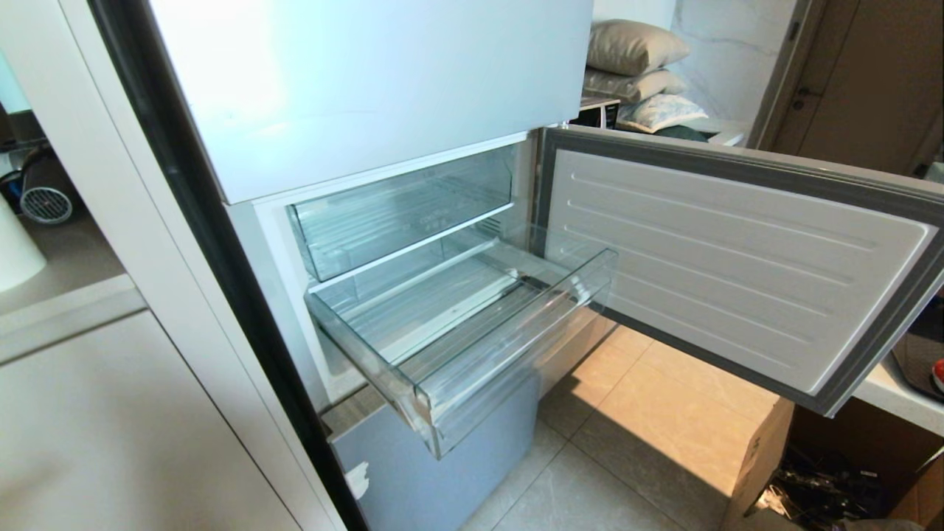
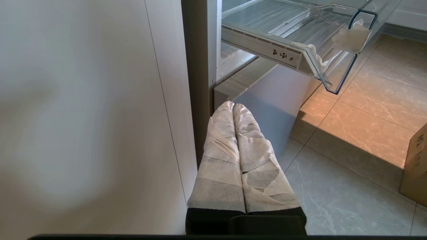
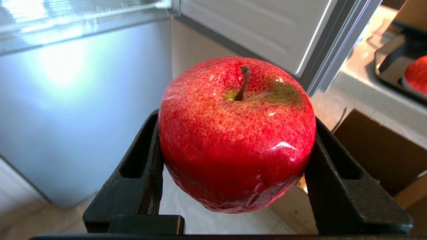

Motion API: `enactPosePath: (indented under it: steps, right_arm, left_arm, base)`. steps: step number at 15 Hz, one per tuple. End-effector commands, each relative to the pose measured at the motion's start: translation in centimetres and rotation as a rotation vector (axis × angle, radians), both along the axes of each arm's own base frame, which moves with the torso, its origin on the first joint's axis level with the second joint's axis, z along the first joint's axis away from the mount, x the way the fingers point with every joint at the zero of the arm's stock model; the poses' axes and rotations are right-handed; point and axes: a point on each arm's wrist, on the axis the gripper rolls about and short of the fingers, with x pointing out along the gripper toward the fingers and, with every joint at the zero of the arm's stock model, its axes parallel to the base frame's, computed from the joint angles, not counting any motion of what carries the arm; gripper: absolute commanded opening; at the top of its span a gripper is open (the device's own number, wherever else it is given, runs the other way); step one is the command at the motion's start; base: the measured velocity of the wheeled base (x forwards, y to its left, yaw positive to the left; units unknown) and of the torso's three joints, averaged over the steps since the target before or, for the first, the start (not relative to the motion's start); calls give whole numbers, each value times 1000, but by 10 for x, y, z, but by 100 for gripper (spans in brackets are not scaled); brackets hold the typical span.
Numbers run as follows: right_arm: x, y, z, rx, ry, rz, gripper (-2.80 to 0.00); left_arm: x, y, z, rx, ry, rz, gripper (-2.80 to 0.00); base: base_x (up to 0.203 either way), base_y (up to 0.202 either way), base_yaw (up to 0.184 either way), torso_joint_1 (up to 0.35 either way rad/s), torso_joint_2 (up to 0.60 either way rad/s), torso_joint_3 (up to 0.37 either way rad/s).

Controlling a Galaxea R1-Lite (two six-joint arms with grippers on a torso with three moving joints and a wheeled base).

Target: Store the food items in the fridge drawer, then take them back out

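A shiny red apple (image 3: 233,150) with a dark stem, one of the food items, sits stem-up between the two black fingers (image 3: 143,166) of my right gripper (image 3: 237,133), which is shut on it below the level of the fridge door. The fridge drawer (image 1: 516,346), clear plastic with a ribbed floor, is pulled out and holds nothing; its side rail and corner (image 2: 300,56) also show in the left wrist view. My left gripper (image 2: 233,106), its fingers wrapped in white tape, is shut on nothing and hangs low beside the fridge's bottom corner. Neither arm shows in the head view.
The fridge door (image 1: 737,251) stands open to the right. A second clear bin (image 1: 398,214) sits above the drawer, and a grey-blue lower front (image 1: 442,457) below it. A cardboard box (image 1: 759,457) stands on the tiled floor. Another red item (image 3: 417,75) lies in a dark tray on the right counter.
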Motion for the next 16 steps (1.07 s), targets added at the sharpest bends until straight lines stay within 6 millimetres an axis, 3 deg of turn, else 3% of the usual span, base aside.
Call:
enactPosePath:
  steps: [1, 10, 16]
  right_arm:
    - [-2, 0, -2, -1, -25, -1, -280]
    - [-2, 0, -2, -13, -26, 0, -280]
    - [-2, 0, -2, -5, -24, -2, -280]
  left_arm:
    - [0, 0, 0, -1, 2, 1, -280]
    - [0, 0, 0, -1, 2, 1, -280]
    - [0, 0, 0, -1, 2, 1, -280]
  base:
    - [0, 0, 0, 0, 0, 0]
    - [0, 0, 0, 0, 0, 0]
    - [-2, -8, 162, 2, 3, 3]
